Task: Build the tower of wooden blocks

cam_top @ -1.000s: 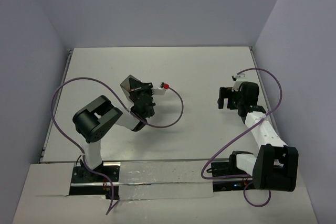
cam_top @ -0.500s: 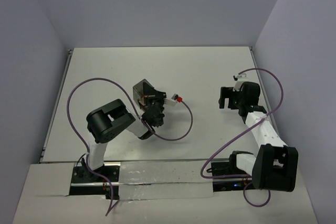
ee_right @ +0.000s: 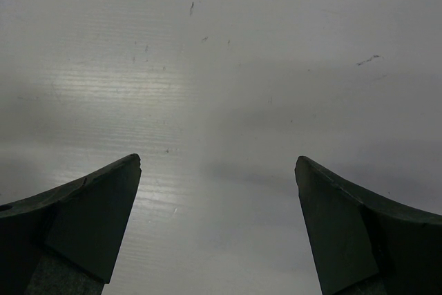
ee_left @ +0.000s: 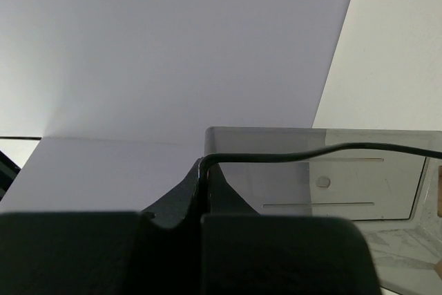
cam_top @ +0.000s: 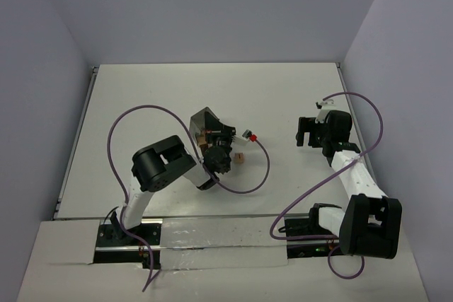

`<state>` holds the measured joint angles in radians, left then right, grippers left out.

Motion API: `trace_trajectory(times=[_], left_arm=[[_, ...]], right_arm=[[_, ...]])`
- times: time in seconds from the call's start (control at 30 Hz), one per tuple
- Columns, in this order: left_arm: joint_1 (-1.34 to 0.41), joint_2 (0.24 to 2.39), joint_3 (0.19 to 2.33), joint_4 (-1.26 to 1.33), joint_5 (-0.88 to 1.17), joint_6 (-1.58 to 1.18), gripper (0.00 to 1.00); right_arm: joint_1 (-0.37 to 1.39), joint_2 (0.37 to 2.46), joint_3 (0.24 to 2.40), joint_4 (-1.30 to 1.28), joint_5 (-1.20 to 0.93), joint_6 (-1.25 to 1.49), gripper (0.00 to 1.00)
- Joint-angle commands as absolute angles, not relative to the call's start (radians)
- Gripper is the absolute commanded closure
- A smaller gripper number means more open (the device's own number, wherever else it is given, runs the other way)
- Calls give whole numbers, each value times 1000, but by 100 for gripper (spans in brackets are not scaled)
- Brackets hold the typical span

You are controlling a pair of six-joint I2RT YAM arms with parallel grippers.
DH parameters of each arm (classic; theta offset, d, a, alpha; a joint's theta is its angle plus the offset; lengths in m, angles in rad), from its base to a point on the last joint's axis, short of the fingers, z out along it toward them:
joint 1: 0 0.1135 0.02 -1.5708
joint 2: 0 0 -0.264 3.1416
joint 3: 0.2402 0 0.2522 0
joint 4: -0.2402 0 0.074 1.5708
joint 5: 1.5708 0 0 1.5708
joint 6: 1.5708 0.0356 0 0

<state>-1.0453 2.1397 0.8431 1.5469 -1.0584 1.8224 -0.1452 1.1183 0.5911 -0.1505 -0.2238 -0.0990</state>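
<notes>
My left gripper is shut on the rim of a grey translucent container, which it holds tilted above the table's middle. In the left wrist view the closed fingers pinch the thin wall edge of the container. A small tan wood block lies on the table just right of the left wrist. Tan and reddish-brown pieces show at the container's lower side. My right gripper hangs open at the right; nothing lies between its fingers, only bare table.
A purple cable loops from the left arm over the table's left side. A white connector with a red tip hangs beside the left wrist. Walls close the table at the back and both sides.
The left arm has carried the container rightwards and nearer, tipping it further. Wood pieces now show by the wrist, one tan block lying on the table. The right arm has not moved.
</notes>
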Motion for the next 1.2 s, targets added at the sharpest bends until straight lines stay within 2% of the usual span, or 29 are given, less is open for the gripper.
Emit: trace_trajectory(times=[0.0,0.37,0.53,0.67,0.83,1.0,1.17], left_arm=[[-1018,2233,812,1861,-1107,1760,100],[-890,2129,883,1861,-1085,1832,100],[-966,2121,890,1861,-1101,1855,100],[-885,2086,882,1861,-1083,1862,100],[-949,2063,878,1861,-1065,1899,100],[-883,2059,944,1861,-1031,1984,100],[-907,2085,995,1861,-1014,2078,100]], right_arm=[[-156,1091,637,-141,-210,-106,0],[-160,1092,640,-143,-216,-103,0],[-160,1099,648,-148,-218,-96,0],[-160,1073,629,-141,-212,-107,0],[-161,1094,646,-146,-224,-94,0],[-162,1076,634,-136,-223,-104,0],[-164,1091,646,-143,-235,-98,0]])
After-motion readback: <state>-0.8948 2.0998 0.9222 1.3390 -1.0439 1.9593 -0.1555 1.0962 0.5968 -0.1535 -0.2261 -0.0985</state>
